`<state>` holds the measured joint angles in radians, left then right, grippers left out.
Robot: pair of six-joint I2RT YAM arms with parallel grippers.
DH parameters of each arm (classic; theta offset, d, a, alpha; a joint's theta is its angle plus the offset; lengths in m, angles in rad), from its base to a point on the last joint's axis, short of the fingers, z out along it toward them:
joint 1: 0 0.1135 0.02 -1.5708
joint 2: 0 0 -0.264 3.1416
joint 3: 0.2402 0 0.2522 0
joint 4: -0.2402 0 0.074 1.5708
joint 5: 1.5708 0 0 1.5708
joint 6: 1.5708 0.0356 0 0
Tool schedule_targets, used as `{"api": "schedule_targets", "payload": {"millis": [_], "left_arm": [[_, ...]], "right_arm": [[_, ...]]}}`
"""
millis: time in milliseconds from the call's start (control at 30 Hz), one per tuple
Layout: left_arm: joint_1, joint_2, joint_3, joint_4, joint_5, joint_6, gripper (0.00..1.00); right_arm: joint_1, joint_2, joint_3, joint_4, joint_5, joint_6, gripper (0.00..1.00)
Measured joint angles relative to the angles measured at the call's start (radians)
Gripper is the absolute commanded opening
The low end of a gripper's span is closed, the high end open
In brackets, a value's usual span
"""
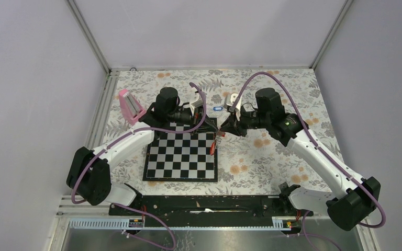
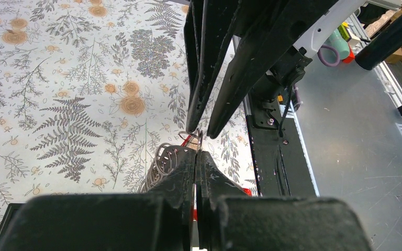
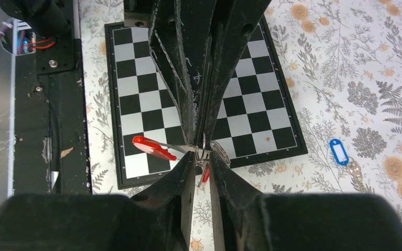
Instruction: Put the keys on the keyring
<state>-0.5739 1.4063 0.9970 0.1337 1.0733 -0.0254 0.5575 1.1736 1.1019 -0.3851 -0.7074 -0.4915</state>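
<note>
Left pincer (image 2: pixel 196 154) is clamping the thin metal keyring (image 3: pixel 205 151) over the black-and-white chessboard's (image 1: pixel 180 157) three o'clock edge, steadying it for threading. My right pincer (image 3: pixel 203 164) is standing barely apart there; I cannot tell its grip. Small blue-tagged key (image 3: pixel 339 152) is waiting at about one o'clock.

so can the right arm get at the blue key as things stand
Probably yes: the blue key lies bare on the cloth near the right gripper, nothing over it. But that gripper is busy at the keyring with the left gripper.
</note>
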Motion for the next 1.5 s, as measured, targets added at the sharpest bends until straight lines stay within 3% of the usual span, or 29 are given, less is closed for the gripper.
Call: {"api": "schedule_targets", "payload": {"millis": [333,933,1167,1500], "left_arm": [[0.000,0.000,-0.002,0.003,0.000,-0.003,0.00],[0.000,-0.007,-0.018,0.020,0.000,-0.002,0.00],[0.003,-0.010,-0.026,0.021,-0.001,-0.002,0.00],[0.003,-0.011,-0.029,0.021,-0.008,0.017,0.02]], "right_arm": [[-0.006,0.022,0.000,0.025,-0.045,0.031,0.13],[-0.016,0.037,0.000,0.038,-0.066,0.055,0.12],[-0.018,0.048,0.000,0.039,-0.082,0.068,0.00],[-0.021,0.048,0.003,0.021,-0.085,0.036,0.00]]}}
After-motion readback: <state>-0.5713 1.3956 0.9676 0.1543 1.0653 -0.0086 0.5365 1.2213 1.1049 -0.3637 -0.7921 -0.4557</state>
